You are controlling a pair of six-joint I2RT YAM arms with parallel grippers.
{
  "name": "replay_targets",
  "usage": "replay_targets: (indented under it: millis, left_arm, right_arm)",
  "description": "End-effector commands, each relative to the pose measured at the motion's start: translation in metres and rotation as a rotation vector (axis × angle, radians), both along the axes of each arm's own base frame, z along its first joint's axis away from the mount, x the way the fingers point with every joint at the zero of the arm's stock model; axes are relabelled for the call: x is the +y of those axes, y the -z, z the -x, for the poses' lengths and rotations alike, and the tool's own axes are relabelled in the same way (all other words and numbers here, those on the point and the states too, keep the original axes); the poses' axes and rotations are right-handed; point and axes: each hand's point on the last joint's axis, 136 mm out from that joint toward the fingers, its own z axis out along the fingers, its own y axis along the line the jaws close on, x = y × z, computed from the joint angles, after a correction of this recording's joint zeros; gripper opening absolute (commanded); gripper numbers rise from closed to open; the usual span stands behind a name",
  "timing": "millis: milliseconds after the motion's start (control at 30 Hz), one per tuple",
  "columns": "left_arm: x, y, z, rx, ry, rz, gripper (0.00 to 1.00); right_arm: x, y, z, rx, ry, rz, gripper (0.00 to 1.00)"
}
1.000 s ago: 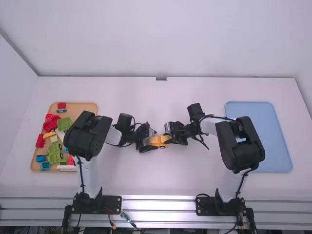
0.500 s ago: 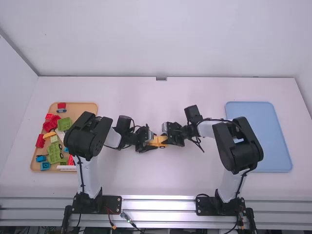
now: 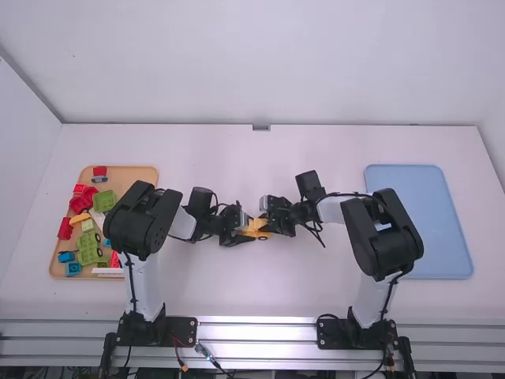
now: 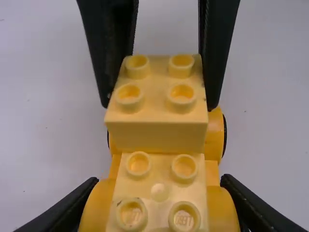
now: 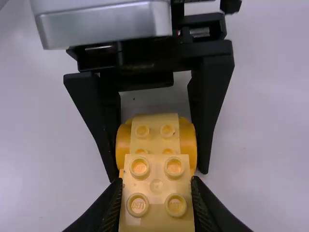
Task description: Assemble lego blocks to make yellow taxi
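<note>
Yellow car body (image 4: 159, 192) at mid-table, between the two arms. Left gripper (image 3: 248, 230) clamped on its sides. Right gripper (image 3: 267, 225) clamped on a pale yellow block (image 4: 157, 137), four studs on top, over one end of the body; cannot tell if seated. Wooden tray (image 3: 142, 173) of mixed bricks (image 3: 90, 251) at left; blue tray (image 3: 426, 229) at right.
</note>
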Motion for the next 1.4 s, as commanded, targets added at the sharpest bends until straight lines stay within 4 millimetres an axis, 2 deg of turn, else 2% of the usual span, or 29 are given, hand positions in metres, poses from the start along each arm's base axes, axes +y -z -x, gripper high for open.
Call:
replay_targets:
  millis: [0, 567, 1000, 1133, 1367]
  left_arm:
    - [-0.004, 0.002, 0.005, 0.01, 0.025, 0.012, 0.57]
    - [-0.004, 0.001, 0.003, 0.01, 0.022, 0.015, 0.56]
    - [-0.004, 0.001, 0.003, 0.01, 0.022, 0.015, 0.56]
    - [-0.004, 0.001, 0.003, 0.01, 0.022, 0.015, 0.56]
    - [-0.005, 0.001, 0.005, 0.012, 0.029, 0.015, 0.56]
  right_arm:
    - [-0.001, 0.007, 0.005, 0.048, 0.01, 0.008, 0.2]
    - [-0.01, 0.02, 0.004, 0.045, 0.034, 0.088, 0.14]
    - [-0.019, 0.019, -0.003, 0.052, 0.066, 0.081, 0.12]
    - [-0.013, 0.015, 0.0, 0.047, 0.044, 0.058, 0.13]
    - [-0.007, 0.025, 0.005, 0.006, 0.015, 0.125, 0.12]
